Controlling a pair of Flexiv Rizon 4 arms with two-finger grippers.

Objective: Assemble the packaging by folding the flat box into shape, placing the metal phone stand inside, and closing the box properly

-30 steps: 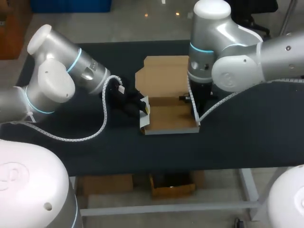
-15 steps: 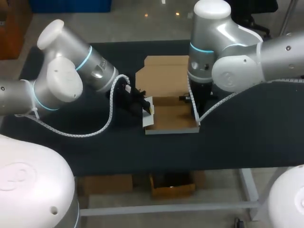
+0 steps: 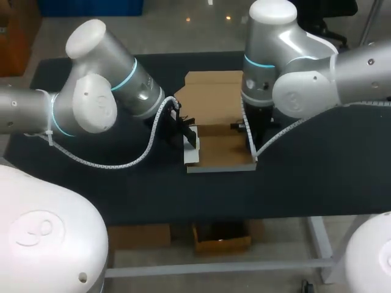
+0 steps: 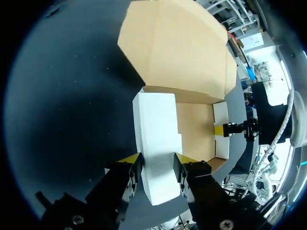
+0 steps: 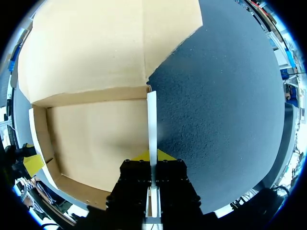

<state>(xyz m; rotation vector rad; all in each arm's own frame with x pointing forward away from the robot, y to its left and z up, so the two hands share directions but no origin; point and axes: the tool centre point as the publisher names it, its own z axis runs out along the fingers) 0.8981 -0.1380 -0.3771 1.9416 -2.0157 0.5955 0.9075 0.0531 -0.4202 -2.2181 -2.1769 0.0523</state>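
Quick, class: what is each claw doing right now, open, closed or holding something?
Left claw: part open around the white left flap of the box.
Right claw: closed on its right wall.

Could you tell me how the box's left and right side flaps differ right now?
The left flap shows its broad white face to the left hand; the right flap appears edge-on, a thin white strip. The right flap is pinched in the right hand; the left hand is part open around the left flap. Both stand raised from the brown box floor.
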